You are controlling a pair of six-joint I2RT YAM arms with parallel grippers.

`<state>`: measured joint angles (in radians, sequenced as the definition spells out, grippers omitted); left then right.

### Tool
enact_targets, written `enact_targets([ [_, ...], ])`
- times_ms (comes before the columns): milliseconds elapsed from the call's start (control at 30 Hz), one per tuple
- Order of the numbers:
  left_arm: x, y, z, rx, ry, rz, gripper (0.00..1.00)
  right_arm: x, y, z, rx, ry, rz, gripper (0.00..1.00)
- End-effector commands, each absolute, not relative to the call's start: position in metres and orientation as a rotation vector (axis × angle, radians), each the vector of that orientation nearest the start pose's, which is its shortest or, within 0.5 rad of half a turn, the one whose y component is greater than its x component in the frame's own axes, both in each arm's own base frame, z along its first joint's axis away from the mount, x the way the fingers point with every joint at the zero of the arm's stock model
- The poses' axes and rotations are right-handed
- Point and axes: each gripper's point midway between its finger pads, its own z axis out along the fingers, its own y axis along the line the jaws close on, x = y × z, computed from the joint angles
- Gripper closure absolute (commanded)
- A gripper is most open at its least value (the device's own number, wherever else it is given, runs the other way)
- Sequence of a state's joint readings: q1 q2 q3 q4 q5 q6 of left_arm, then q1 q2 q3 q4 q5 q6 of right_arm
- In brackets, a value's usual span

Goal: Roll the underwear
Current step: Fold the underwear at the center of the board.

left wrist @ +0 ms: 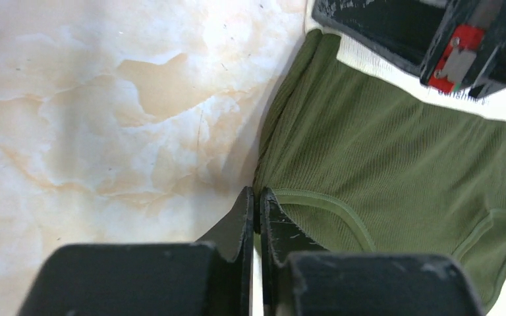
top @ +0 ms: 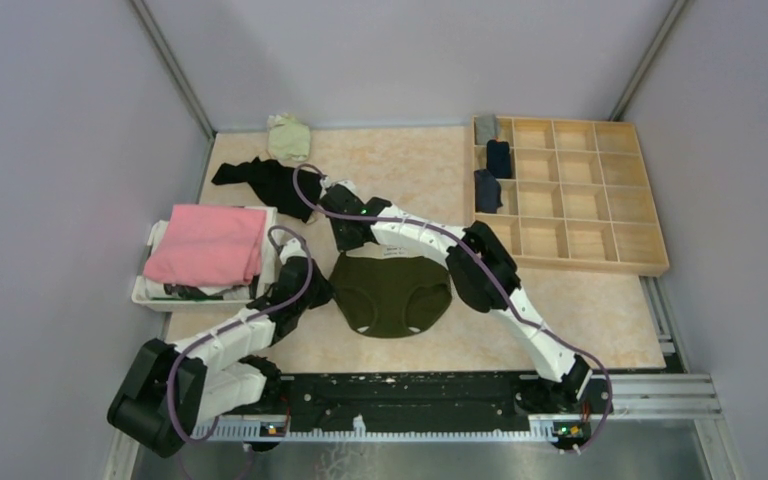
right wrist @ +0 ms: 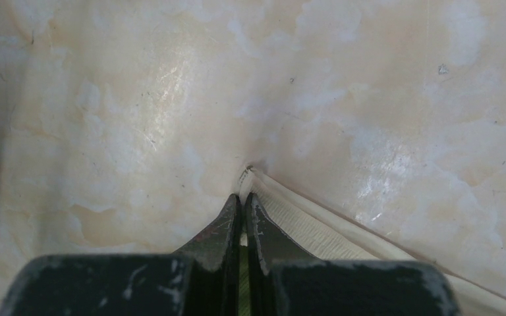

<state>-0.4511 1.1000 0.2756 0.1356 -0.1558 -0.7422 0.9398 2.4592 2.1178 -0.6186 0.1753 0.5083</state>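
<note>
An olive green underwear (top: pixel 392 292) with a cream waistband lies flat in the middle of the table. My left gripper (top: pixel 330 290) is at its left side. In the left wrist view the left gripper (left wrist: pixel 257 192) is shut on the hemmed edge of the underwear (left wrist: pixel 382 151). My right gripper (top: pixel 346 243) is at the waistband's left corner. In the right wrist view the right gripper (right wrist: pixel 244 197) is shut on the tip of the cream waistband (right wrist: pixel 316 232), with green fabric showing between its fingers. The right gripper's body (left wrist: pixel 435 36) hangs over the waistband in the left wrist view.
A white basket (top: pixel 150 292) at the left holds a folded pink cloth (top: pixel 207 243). A black garment (top: pixel 260 178) and a pale green one (top: pixel 288 137) lie at the back. A wooden compartment tray (top: pixel 580 200) at the right holds rolled pieces (top: pixel 498 158) in its left column.
</note>
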Motion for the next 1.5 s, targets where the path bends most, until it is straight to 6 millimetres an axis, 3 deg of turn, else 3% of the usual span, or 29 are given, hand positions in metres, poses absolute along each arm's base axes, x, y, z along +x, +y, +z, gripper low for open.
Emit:
enact_targets([
  [0,0.270,-0.113,0.053,-0.395,2.202,-0.372,0.99,0.343,0.463,0.036,-0.491,2.527,0.418,1.00],
  [233,0.269,-0.091,0.092,-0.422,2.209,-0.213,1.00,0.345,0.490,0.095,-0.401,2.394,0.789,1.00],
  [433,0.270,-0.086,0.111,-0.333,2.176,-0.182,1.00,0.361,0.483,0.129,-0.277,2.283,1.000,1.00],
  [600,0.268,-0.088,0.104,-0.278,2.228,-0.153,1.00,0.365,0.465,0.138,-0.194,2.229,1.118,1.00],
  [700,0.267,-0.100,0.098,-0.227,2.266,-0.209,1.00,0.366,0.452,0.141,-0.154,2.205,1.119,1.00],
  [833,0.266,-0.125,0.099,-0.104,2.266,-0.309,1.00,0.366,0.436,0.147,-0.124,2.180,1.099,1.00],
  [1067,0.257,-0.158,0.106,0.072,2.244,-0.322,1.00,0.359,0.410,0.145,-0.114,2.186,1.036,1.00],
  [1267,0.250,-0.175,0.103,0.154,2.267,-0.285,1.00,0.350,0.389,0.144,-0.119,2.190,0.975,1.00],
  [1467,0.242,-0.191,0.112,0.194,2.263,-0.360,1.00,0.336,0.367,0.139,-0.122,2.204,0.917,1.00],
])
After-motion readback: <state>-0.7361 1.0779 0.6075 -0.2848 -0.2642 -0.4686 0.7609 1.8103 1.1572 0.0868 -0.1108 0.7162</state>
